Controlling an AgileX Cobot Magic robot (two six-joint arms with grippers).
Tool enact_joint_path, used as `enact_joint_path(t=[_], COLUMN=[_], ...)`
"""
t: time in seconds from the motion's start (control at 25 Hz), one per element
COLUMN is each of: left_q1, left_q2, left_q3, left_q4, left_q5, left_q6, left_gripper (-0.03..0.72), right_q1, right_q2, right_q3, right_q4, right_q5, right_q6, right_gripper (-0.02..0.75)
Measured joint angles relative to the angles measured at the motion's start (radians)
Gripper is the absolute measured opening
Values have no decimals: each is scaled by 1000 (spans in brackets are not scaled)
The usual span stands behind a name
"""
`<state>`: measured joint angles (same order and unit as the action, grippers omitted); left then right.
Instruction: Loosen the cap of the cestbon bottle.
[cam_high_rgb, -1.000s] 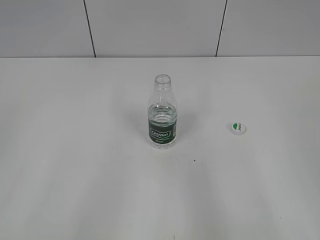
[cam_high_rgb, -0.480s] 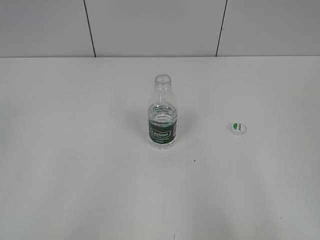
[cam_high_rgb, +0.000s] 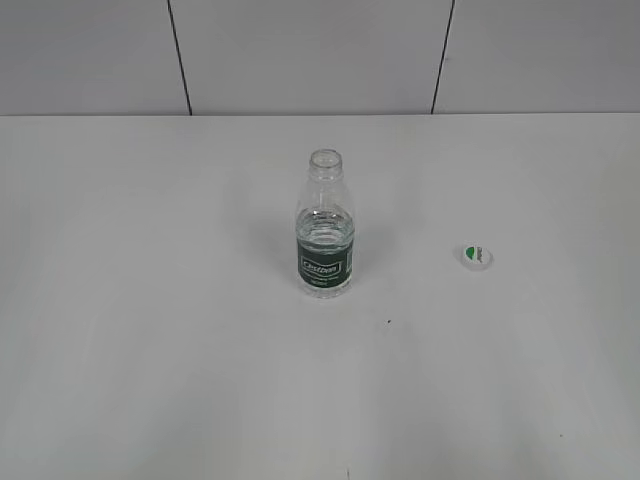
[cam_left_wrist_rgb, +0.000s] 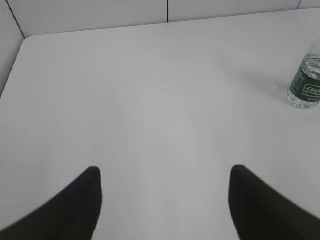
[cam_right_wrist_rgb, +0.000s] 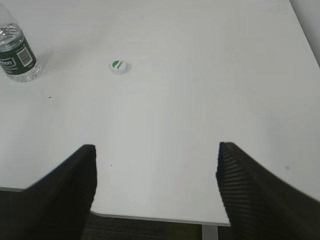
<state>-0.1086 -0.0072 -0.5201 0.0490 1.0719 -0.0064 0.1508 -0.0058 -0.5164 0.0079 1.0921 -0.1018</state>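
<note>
Cap (cam_high_rgb: 477, 256) lies on the bench (cam_high_rgb: 150, 350) well apart from the open bottle (cam_high_rgb: 325, 225) — job looks done; our left claw (cam_left_wrist_rgb: 165, 175) and right claw (cam_right_wrist_rgb: 155, 155) sit spread, empty.

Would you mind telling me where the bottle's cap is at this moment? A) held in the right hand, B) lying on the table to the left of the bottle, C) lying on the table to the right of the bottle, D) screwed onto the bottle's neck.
C: the cap lies flat on the table, apart from the upright bottle, whose mouth is open; neither hand holds anything.
</note>
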Motion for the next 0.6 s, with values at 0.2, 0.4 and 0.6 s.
enact_joint_path(t=[0.2,0.4,0.6], left_q1=[0,0,0], left_q2=[0,0,0], left_q3=[0,0,0], left_q4=[0,0,0], left_q5=[0,0,0], left_q6=[0,0,0], left_gripper=[475,473,473], right_q1=[0,0,0], right_q2=[0,0,0], right_q3=[0,0,0], right_q4=[3,2,2], right_q5=[0,0,0], right_q6=[5,6,6], right_gripper=[569,569,569])
